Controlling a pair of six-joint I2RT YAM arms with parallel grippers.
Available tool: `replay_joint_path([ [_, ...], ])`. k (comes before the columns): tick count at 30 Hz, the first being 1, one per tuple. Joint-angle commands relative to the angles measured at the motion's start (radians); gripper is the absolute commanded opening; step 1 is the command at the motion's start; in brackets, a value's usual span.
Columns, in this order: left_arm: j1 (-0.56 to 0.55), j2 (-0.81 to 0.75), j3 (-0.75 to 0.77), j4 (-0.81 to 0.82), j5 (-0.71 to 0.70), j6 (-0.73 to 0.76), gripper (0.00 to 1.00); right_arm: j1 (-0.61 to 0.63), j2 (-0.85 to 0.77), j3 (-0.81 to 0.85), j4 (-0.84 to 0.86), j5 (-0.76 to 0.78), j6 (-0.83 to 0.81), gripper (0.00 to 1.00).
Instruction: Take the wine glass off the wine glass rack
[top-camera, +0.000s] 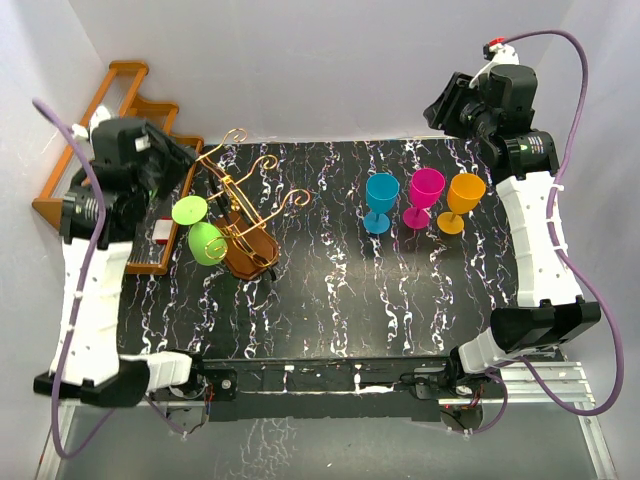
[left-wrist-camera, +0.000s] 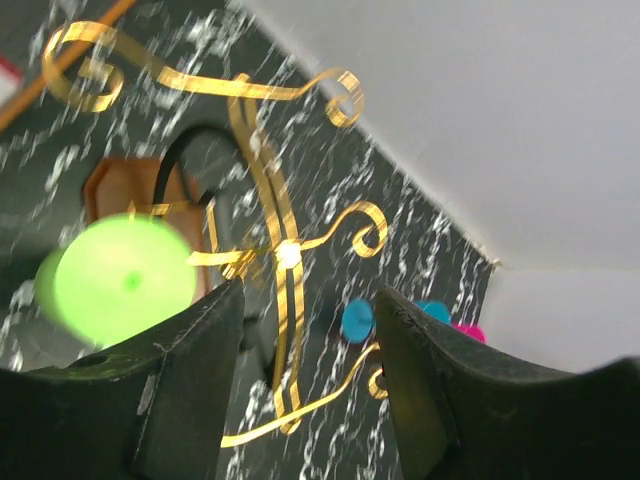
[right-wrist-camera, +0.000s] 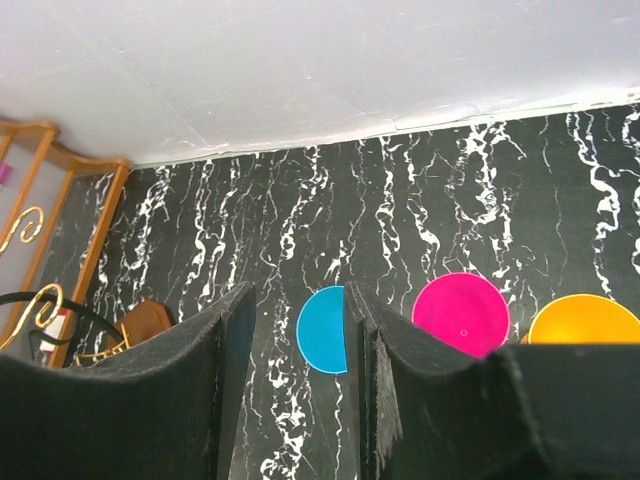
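Hanging on rack, wine glass beside left jaws, these and right jaws apart

Your top cam sits high up behind both arms & looks down, so you get the whole table, left arm on the left. Left wrist cam is v. close to the rack, tilted, peeking out btwn its own fingers. Right wrist cam looks down from about the same height, farther off. All 3 share the rack & the blue glass.
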Motion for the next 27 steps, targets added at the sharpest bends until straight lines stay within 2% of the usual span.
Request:
replay_joint_path([
  [1,0.054,0.186,0.276,-0.027,-0.003,0.187,0.52,0.008,-0.013,0.051,0.081,-0.067,-0.018,0.42],
  [3,0.258,0.275,0.345,-0.073,0.263,0.182,0.49,0.012,-0.006,0.055,0.085,-0.091,-0.022,0.42],
  [5,0.444,0.273,0.285,-0.035,0.501,0.151,0.47,0.016,-0.001,0.06,0.089,-0.108,-0.026,0.42],
  [7,0.554,0.222,0.201,0.008,0.615,0.119,0.46,0.021,0.003,0.065,0.093,-0.116,-0.03,0.42],
  [10,0.654,0.138,0.057,0.009,0.746,0.087,0.47,0.023,0.009,0.072,0.097,-0.134,-0.031,0.42],
  [15,0.685,-0.068,-0.27,0.081,0.873,0.017,0.47,0.027,0.016,0.081,0.103,-0.167,-0.031,0.42],
  [18,0.685,-0.144,-0.386,0.096,0.914,0.006,0.48,0.03,0.015,0.077,0.112,-0.201,-0.018,0.42],
  [21,0.685,-0.159,-0.427,0.06,0.924,0.05,0.49,0.034,0.013,0.069,0.117,-0.248,-0.008,0.42],
  [27,0.685,-0.13,-0.4,-0.006,0.897,0.123,0.49,0.037,-0.016,0.048,0.126,-0.268,0.001,0.42],
])
